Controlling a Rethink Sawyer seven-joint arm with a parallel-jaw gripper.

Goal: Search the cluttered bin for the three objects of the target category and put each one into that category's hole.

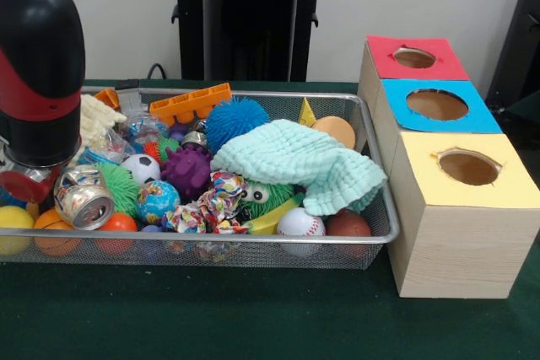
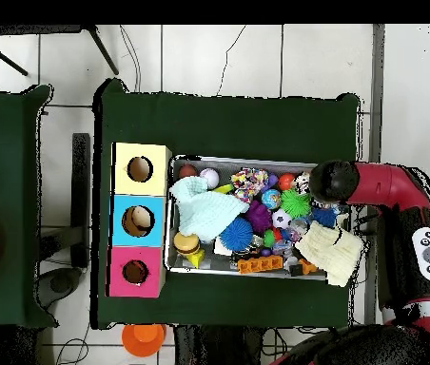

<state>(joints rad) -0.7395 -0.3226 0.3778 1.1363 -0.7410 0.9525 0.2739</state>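
Counter [image 1: 253, 326] is covered in dark green cloth, bare in front of the bin. Wire mesh bin [image 1: 371, 166] sits on it, packed with toys. Arm [image 1: 38, 65] is down over one end of the bin; its red and black body hides the tool, so I cannot tell whether it is released or clenched.

Just beside the arm: crushed silver can [image 1: 83, 196], green spiky ball [image 1: 121, 185], orange ball [image 1: 116, 223], yellow ball [image 1: 13, 218]. A bit further along the bin: soccer ball [image 1: 142, 168], globe ball [image 1: 157, 200], purple spiky toy [image 1: 187, 169], knotted rag toy [image 1: 215, 204]. Past the middle: blue spiky ball [image 1: 236, 120], orange plastic block [image 1: 190, 104] at the back rail, mint green cloth [image 1: 299, 162] draped over other things. Far end from the arm: baseball [image 1: 300, 223], brown ball [image 1: 348, 224], pale orange ball [image 1: 335, 131]. White knit cloth [image 2: 331, 255] hangs over the bin corner near the arm in the overhead view.

Three wooden boxes touch the bin's far end, in a row, each with a round hole on top: yellow-topped box [image 1: 489, 187], blue-topped box [image 1: 401, 99], red-topped box [image 1: 384, 48]. All well apart from the arm.

Room: white tiled floor [image 2: 257, 57] with cables around the counter, a second green table [image 2: 9, 209] past the boxes, orange bucket [image 2: 143, 336] on the floor. Plain light wall [image 1: 126, 23] behind in the front view.
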